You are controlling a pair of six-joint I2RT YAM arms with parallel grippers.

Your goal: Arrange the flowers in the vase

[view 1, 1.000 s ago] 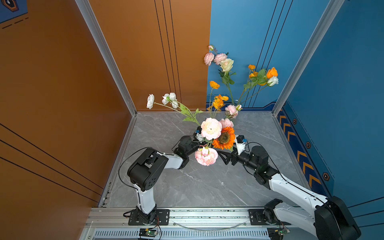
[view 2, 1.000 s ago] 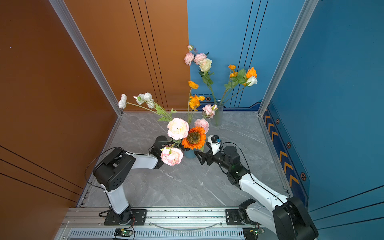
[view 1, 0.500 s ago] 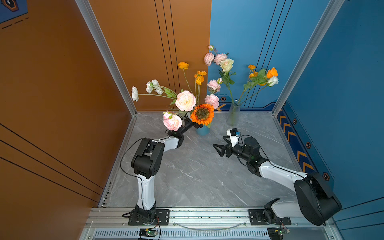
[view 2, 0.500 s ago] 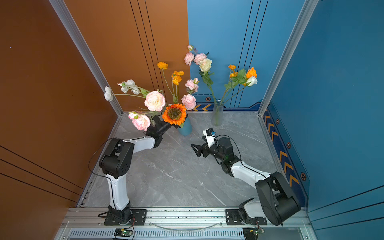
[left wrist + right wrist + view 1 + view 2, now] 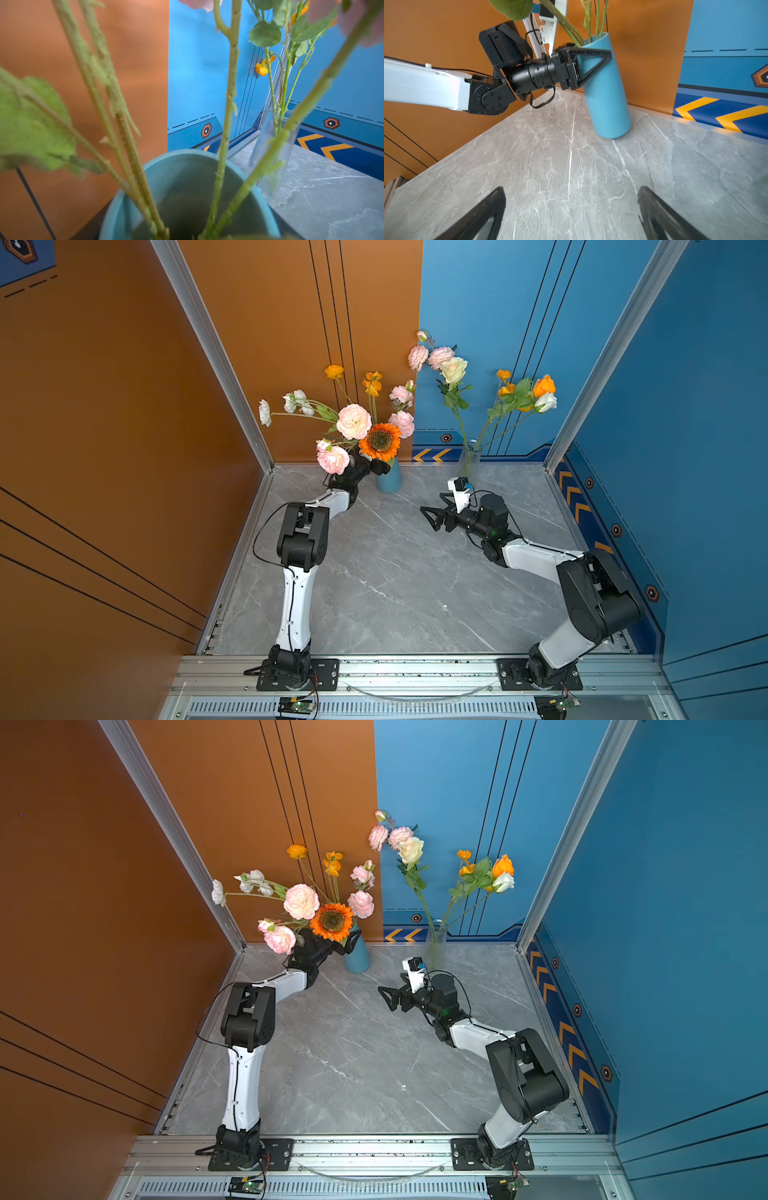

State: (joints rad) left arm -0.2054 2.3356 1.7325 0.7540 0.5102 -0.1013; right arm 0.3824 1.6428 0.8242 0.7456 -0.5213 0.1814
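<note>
- Right wrist view: the blue vase (image 5: pixel 607 99) is held tilted over the grey marble table (image 5: pixel 571 162), against the orange wall, in the upper middle of the frame. Green stems of the flowers (image 5: pixel 353 421) run down into its mouth.
- Just under the rim, the left gripper (image 5: pixel 380 466) straddles the vase with jaws wide and the near finger (image 5: pixel 591 52) flat on the wall. It reads as clamped on the vase.
- At the frame's bottom edge, the right gripper (image 5: pixel 571 189) hangs over bare table, jaws spread, holding nothing.
- In both top views the bunch fans toward the upper left, with the sunflower (image 5: pixel 331 921) low, so the load looks top-heavy.
- Judged step: setting the vase down upright, then letting go. Part the jaws evenly, then back off level along the forearm's line, passing under the pink bloom (image 5: pixel 332 459) that overhangs the wrist.
- Avoid the glass vase (image 5: pixel 469 460) further right. The right gripper could steady the blue vase if it rocks.
</note>
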